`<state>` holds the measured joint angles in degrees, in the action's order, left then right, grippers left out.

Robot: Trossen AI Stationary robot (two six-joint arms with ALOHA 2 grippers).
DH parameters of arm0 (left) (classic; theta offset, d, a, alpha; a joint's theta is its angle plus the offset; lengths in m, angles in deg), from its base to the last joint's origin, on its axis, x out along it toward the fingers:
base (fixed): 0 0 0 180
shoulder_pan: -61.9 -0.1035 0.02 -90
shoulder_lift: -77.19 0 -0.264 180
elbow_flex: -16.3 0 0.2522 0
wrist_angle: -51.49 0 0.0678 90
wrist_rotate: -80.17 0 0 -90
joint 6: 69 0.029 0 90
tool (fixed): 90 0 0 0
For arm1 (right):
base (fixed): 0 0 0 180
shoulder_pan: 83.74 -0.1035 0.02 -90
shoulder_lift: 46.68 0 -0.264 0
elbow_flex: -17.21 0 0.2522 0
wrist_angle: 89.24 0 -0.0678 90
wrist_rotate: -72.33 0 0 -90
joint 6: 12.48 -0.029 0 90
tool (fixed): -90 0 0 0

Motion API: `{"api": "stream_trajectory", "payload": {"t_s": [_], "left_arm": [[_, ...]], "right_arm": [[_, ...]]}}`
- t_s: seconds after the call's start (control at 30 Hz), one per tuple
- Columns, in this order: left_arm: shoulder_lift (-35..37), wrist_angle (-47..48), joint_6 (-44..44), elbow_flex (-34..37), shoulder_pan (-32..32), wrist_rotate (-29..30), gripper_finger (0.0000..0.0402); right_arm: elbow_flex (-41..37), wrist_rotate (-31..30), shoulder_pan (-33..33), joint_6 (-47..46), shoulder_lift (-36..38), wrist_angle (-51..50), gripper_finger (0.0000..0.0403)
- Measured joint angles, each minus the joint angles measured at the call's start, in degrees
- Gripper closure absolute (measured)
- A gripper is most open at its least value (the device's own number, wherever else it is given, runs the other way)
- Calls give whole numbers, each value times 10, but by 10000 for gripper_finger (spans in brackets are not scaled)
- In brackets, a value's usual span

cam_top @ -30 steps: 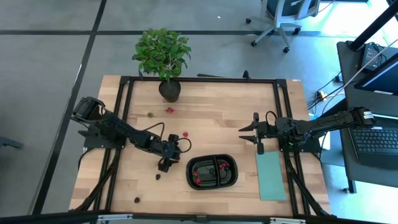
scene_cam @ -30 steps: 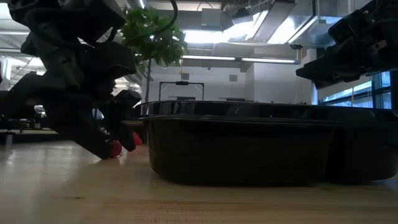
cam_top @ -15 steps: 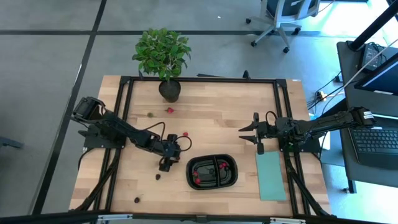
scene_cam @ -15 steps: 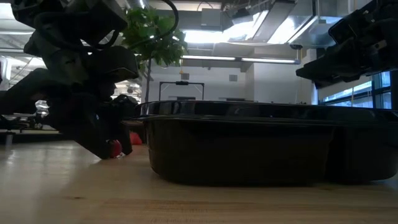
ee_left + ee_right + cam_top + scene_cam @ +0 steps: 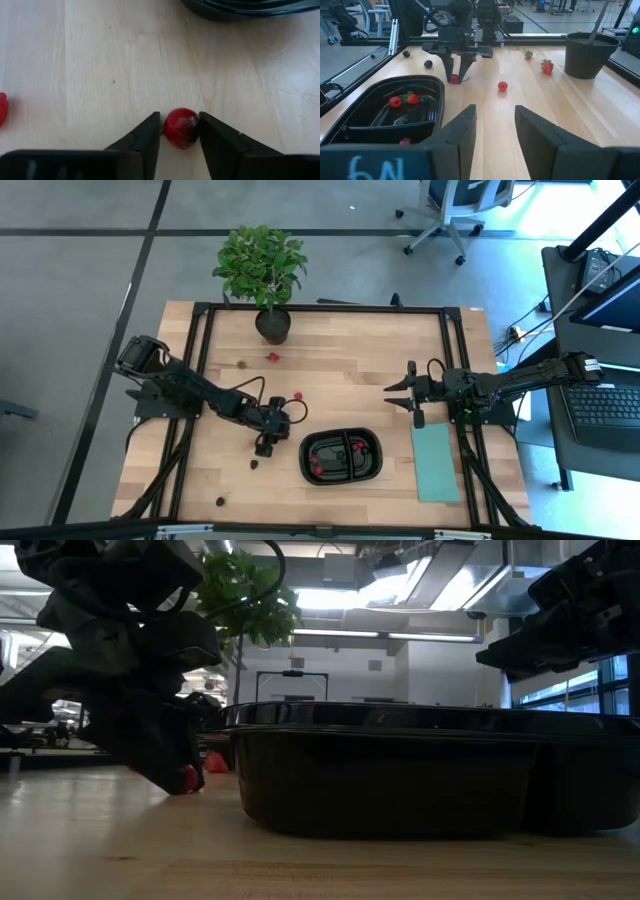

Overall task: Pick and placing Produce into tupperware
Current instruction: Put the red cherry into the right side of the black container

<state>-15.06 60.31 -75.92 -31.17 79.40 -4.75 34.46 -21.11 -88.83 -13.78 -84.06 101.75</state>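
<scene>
The produce is small red and dark berries scattered on the wooden table. One red berry (image 5: 181, 128) lies just left of the black two-compartment tupperware (image 5: 342, 457), and my left gripper (image 5: 266, 442) is down at the table, shut on it. Several red pieces lie inside the tupperware (image 5: 385, 115). Loose pieces rest on the wood: a red one (image 5: 298, 394), a strawberry (image 5: 273, 358) and dark ones (image 5: 254, 463). My right gripper (image 5: 398, 393) hovers open at the right, holding nothing. My left gripper pinches the red berry by its two opposite sides (image 5: 167, 129) between its two fingertips (image 5: 150, 134). The fingers come slanting down from the table's left side. The berry (image 5: 190, 778) sits at table level under the fingers.
A potted green plant (image 5: 272, 325) stands at the far edge. A flat pale teal rectangle (image 5: 436, 463) lies at the right, below my right arm. Another red piece (image 5: 2, 107) lies close beside my left gripper. A dark berry (image 5: 220, 501) sits near the front edge.
My left gripper has stayed low at the table beside the tupperware, and its fingers have closed in from wide apart onto the red berry. The berry has kept its place on the wood.
</scene>
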Motion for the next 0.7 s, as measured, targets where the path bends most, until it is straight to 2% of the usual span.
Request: {"api": "stream_trajectory", "payload": {"t_s": [0.17,0.33,0.5,0.7], "left_arm": [[4,-11,-3,1,-1,0,311],[23,19,-10,-31,-17,-33,322],[41,134,-3,-128,-40,-50,318],[33,223,64,-268,-64,-50,323]], "right_arm": [[0,0,0,-1,0,-1,265],[0,0,0,-2,0,-2,265],[0,0,0,-15,-2,-7,265],[0,0,0,-14,-4,-7,265]]}}
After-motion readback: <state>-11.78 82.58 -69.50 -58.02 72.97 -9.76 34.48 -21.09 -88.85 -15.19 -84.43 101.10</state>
